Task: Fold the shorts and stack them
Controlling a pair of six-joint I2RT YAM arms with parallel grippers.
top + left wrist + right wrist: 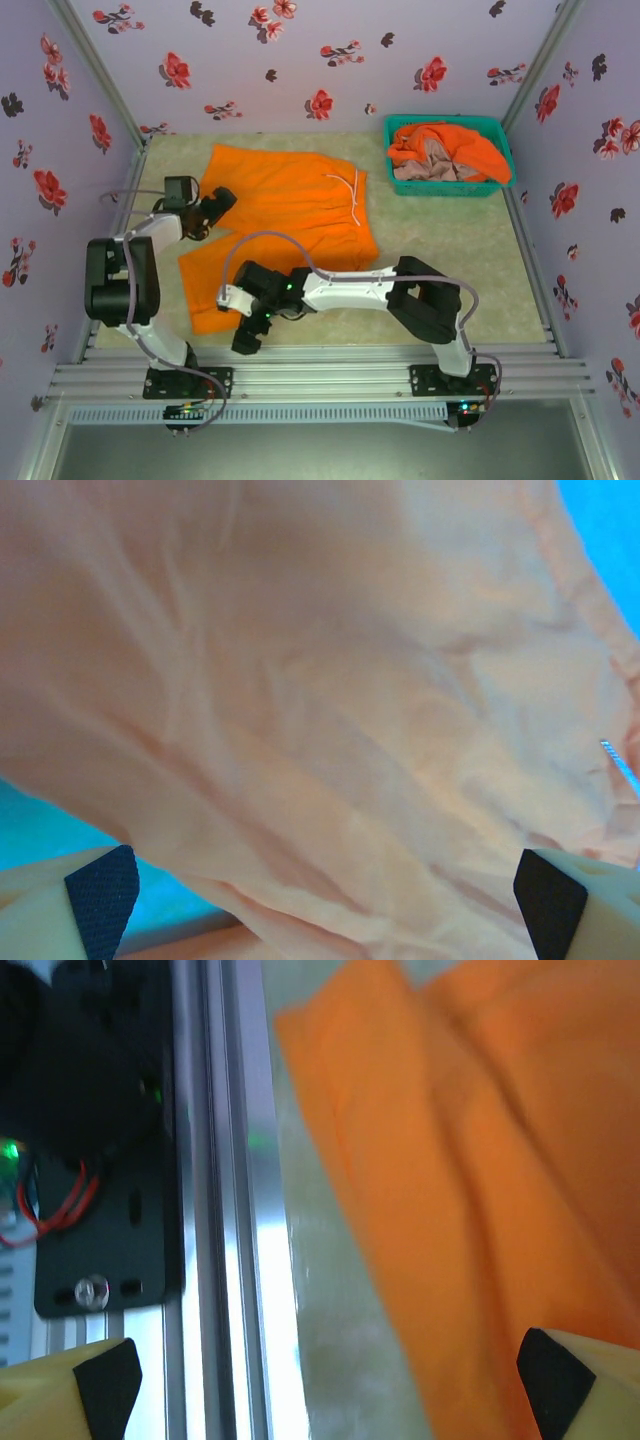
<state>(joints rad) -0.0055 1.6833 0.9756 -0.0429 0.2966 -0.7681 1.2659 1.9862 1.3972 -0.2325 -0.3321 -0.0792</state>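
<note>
Lilac walls (300, 60) printed with red flowers close in the bench (450, 260). From above, one pair of orange shorts (290, 215) lies opened out flat on it, waistband and white drawstring (352, 195) to the right and legs to the left, presumably laid out so that they can be folded. The teal basket (445, 122) stands at the far right corner, well apart. It holds the second orange shorts (455, 140) heaped over the pink-beige shorts (430, 168), which seem to be waiting their turn. The left tool (222, 200) hovers at the far left edge of the flat pair. The right tool (245, 338) sits low by the hem of the near leg, close to the bench's near edge. One tool at each leg looks like a set-up for folding the legs across.

The left wrist view looks down on rumpled orange cloth. The pads (100, 900) stand wide apart at the bottom corners with nothing pinched between them, so this tool is released and poised above the fabric. A thin bit of the drawstring shows at the right edge.

The right wrist view has the leg's folded hem running down the right half. Bare bench lies beside it, then the aluminium rail (230, 1210) and a black mounting plate (110, 1240) on the left. Its fingertips (105, 1380) are also spread wide and hold nothing. They straddle the cloth's edge, a fair place to come down and pinch the hem.
</note>
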